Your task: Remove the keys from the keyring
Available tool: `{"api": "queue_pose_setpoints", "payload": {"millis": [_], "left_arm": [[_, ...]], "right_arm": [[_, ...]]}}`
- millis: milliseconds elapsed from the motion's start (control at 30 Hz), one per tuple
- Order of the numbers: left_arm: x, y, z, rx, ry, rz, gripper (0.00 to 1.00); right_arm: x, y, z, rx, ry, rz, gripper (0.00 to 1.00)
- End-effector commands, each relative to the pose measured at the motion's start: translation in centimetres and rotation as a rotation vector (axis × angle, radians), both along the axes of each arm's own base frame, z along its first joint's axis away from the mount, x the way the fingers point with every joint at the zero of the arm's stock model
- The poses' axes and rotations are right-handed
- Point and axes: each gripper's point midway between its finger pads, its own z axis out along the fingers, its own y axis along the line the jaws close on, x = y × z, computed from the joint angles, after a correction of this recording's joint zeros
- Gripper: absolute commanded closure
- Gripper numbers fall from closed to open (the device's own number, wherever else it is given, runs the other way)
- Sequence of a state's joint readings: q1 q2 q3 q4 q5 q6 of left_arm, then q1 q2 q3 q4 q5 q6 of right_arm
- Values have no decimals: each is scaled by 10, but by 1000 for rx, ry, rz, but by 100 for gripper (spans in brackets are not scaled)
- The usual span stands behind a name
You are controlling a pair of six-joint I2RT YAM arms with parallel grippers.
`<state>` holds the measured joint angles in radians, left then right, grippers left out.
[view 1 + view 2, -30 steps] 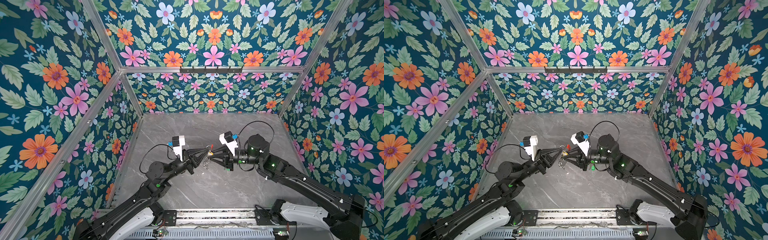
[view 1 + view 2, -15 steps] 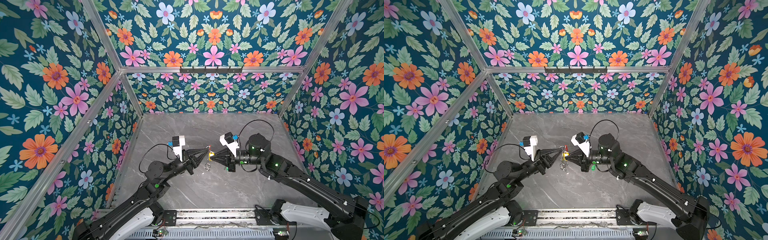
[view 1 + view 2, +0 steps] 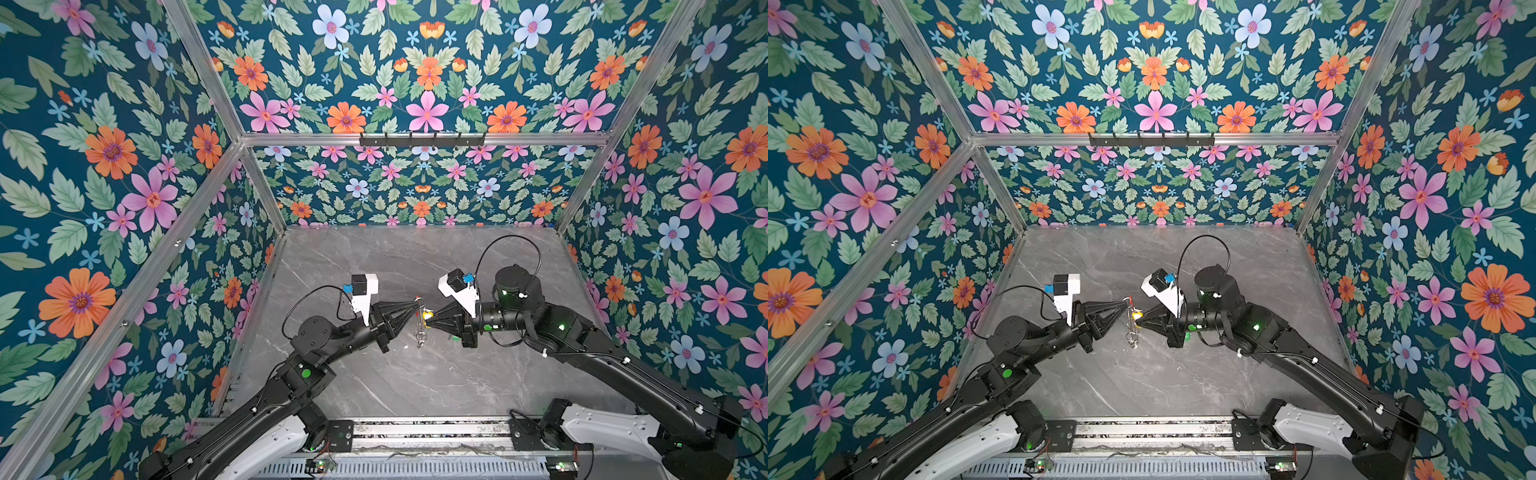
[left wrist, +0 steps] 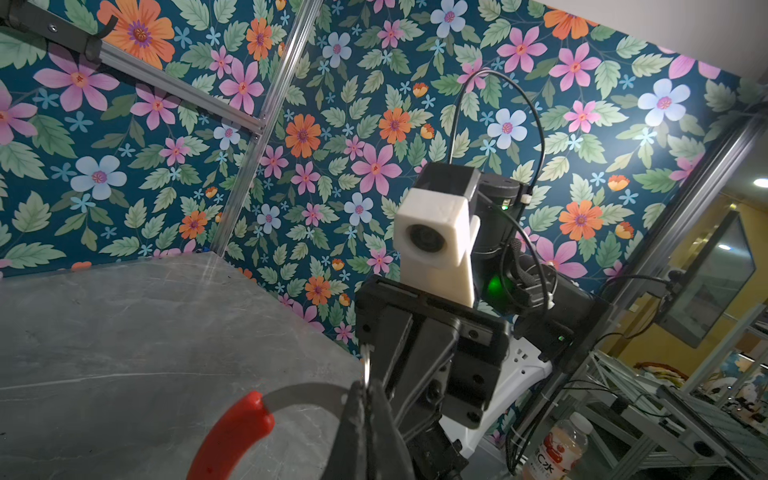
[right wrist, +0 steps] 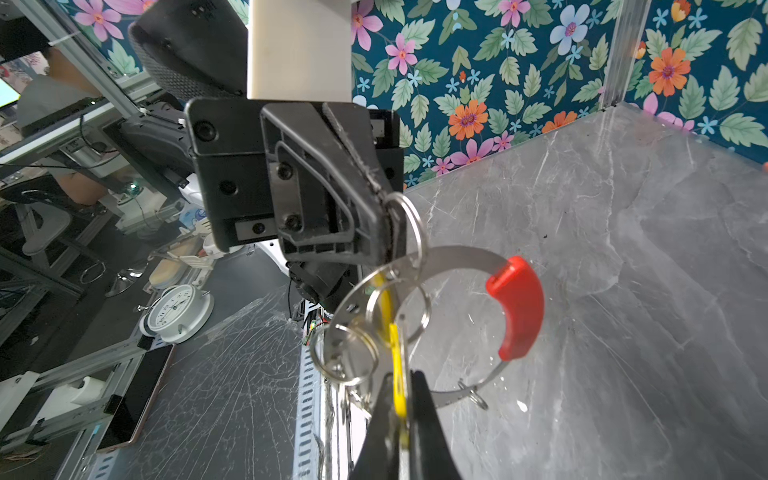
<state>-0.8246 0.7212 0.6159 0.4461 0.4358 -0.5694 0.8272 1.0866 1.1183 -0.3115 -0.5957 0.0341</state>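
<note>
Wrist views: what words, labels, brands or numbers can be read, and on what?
"C水": on the label of the bottle; the other characters are blurred.
Clock: dial numerals too small to read.
Nothing else is legible in any view.

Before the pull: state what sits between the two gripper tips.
The keyring, held by the left gripper, and the yellow-tagged key, held by the right gripper; right wrist view.
</note>
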Motion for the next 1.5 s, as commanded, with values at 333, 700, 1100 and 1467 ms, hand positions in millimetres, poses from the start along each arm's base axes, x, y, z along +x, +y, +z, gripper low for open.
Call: {"api": "queue_pose_setpoints", "payload": {"millis": [333, 700, 1100, 1467], "left_arm": [[3, 3, -4, 67, -19, 43, 100], [5, 1, -13, 96, 13, 42, 100], [1, -8, -23, 121, 40, -17, 100], [1, -14, -33, 146, 57, -45, 100]], "right_arm": [[14, -13, -10, -116, -46, -92, 100], [24, -14, -1, -121, -83, -135, 100], [26, -18, 8, -148, -127, -140, 100], [22, -18, 16, -175, -138, -108, 100]]}}
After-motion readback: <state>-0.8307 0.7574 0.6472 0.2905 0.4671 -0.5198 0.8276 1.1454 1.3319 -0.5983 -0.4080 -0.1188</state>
